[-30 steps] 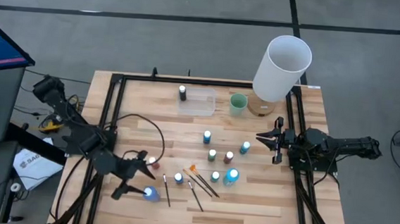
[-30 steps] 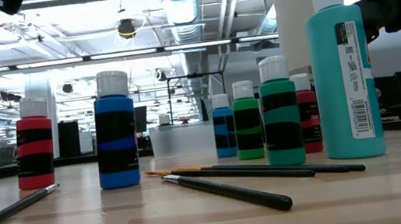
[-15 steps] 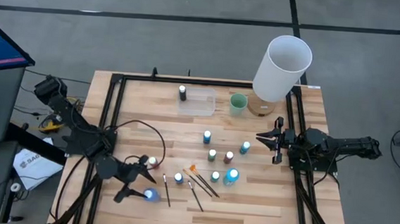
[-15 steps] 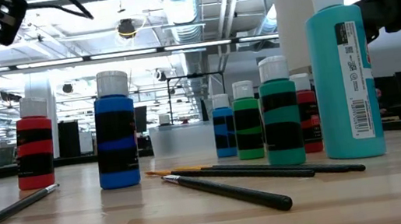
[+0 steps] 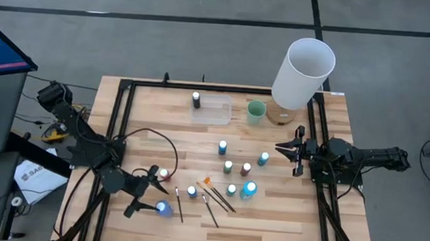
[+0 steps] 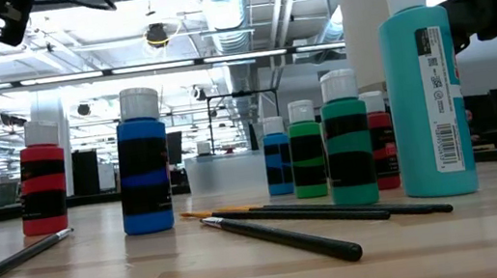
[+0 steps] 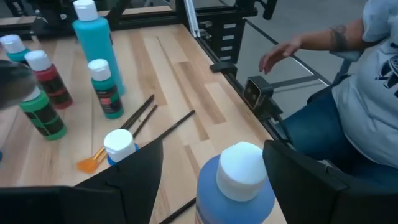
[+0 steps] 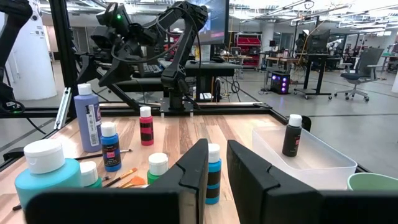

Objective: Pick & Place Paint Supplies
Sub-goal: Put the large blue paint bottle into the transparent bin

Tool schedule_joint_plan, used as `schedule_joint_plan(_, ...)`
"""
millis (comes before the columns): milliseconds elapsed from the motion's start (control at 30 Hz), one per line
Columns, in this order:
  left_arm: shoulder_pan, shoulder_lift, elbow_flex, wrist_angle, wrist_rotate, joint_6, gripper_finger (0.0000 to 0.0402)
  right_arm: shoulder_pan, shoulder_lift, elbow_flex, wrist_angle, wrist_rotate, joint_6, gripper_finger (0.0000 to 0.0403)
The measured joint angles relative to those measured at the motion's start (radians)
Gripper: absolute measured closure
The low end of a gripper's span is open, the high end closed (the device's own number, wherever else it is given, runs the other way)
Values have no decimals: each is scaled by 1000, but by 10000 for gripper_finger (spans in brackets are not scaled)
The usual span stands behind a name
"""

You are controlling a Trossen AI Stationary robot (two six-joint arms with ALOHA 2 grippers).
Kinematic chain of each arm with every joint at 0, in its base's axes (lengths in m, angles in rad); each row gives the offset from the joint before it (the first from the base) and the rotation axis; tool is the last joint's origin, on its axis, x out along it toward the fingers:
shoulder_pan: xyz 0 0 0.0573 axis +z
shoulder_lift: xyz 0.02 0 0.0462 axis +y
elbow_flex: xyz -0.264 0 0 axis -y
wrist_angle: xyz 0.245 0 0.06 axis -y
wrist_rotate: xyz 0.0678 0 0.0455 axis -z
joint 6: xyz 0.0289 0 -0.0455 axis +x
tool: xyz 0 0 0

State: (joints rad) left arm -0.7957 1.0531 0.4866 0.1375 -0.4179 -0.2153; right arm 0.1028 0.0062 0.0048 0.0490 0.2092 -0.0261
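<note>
The left gripper (image 5: 143, 194) hangs low at the near left of the table (image 5: 169, 125), its two fingers (image 7: 305, 177) spread wide on either side of a large blue bottle (image 7: 236, 186) with a white cap. The fingers flank the bottle's shoulders without visibly pressing it, so nothing is gripped; whether a finger grazes the plastic is hard to judge from the wrist view.

The right gripper (image 5: 283, 149) waits at the table's right edge, its fingers drawn almost together with only a narrow slit between them and nothing held.

The other paint bottles stand upright in a loose cluster at mid-table: a red one (image 5: 163, 175) just beside the left gripper, a small blue one (image 5: 192, 191), a tall teal one (image 5: 250, 188) and several small ones beyond. Thin dark brushes (image 5: 217, 199), one with an orange tip, lie flat between them. One black bottle (image 5: 196, 99) stands in a clear tray (image 5: 217, 110) at the far side. A seated person (image 7: 348, 106) shows past the table's near edge.
</note>
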Motion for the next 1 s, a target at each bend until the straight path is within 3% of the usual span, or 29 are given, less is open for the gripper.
schedule_joint_plan(533,12,-116,-2,1,-11,10,141,0,0,0,0,0,0,349)
schedule_joint_plan(1000,5,83,-2,27,21,-25,141,0,0,0,0,0,0,349)
